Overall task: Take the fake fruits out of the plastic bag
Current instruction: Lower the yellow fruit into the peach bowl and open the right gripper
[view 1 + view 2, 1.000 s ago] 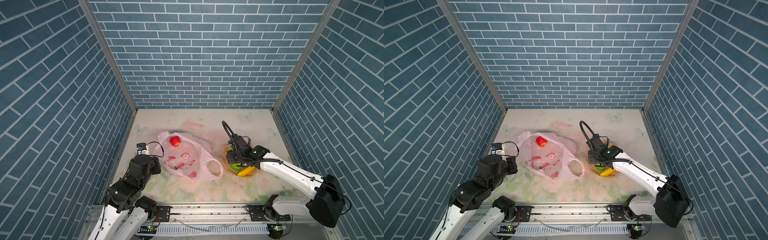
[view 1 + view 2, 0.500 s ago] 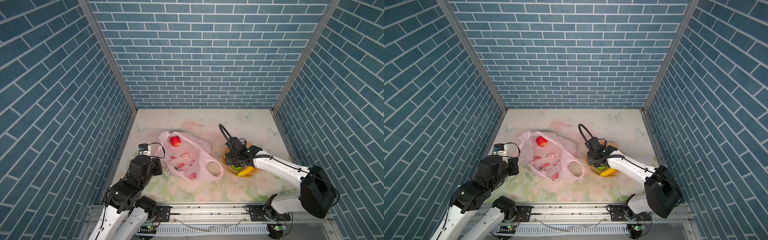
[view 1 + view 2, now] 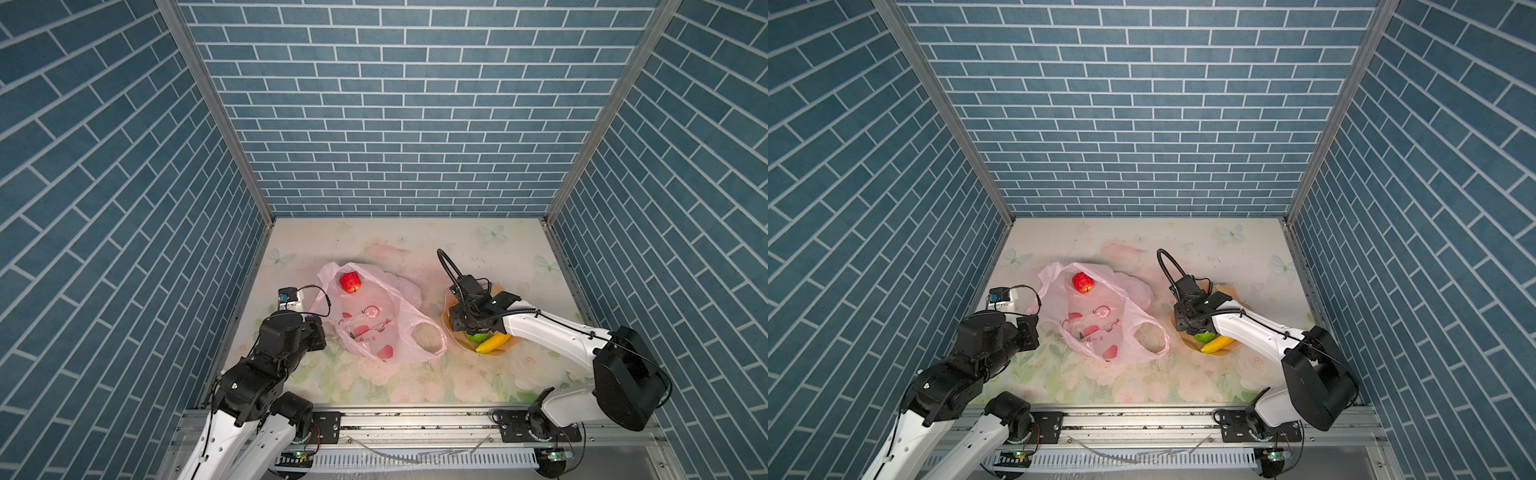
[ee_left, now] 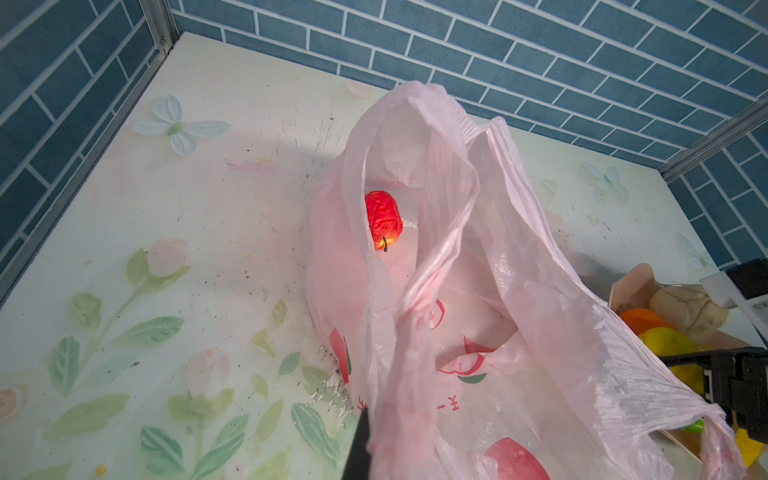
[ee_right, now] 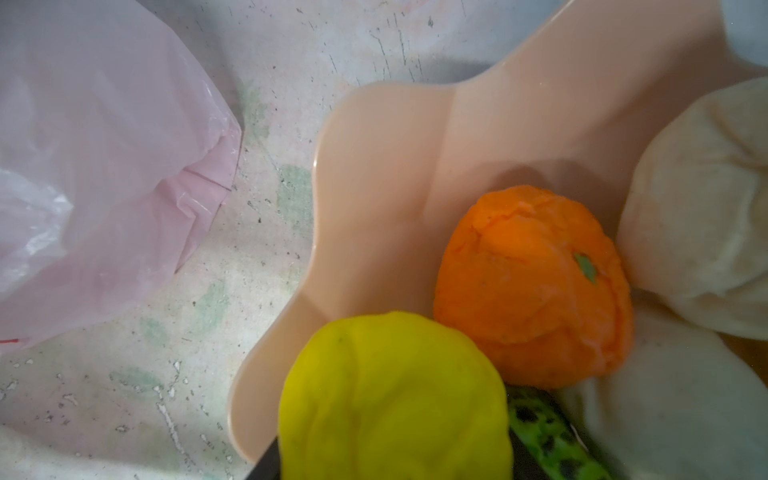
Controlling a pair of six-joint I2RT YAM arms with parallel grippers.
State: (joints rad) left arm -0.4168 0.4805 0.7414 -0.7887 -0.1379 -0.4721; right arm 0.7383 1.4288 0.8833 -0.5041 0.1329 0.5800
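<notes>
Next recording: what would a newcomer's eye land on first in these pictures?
The bright red apple stands out, lying alone inside the open mouth of the pale pink plastic bag, left of the table's centre. To the bag's right, under the right arm, the peach bowl is crowded with colour: an orange, a yellow round fruit and a banana.

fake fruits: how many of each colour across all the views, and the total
red: 1, apple in the plastic bag
orange: 1, orange
yellow: 2, round fruit, banana
green: 1, bumpy ball
cream-white: 2, lump, lump
total: 7
</notes>
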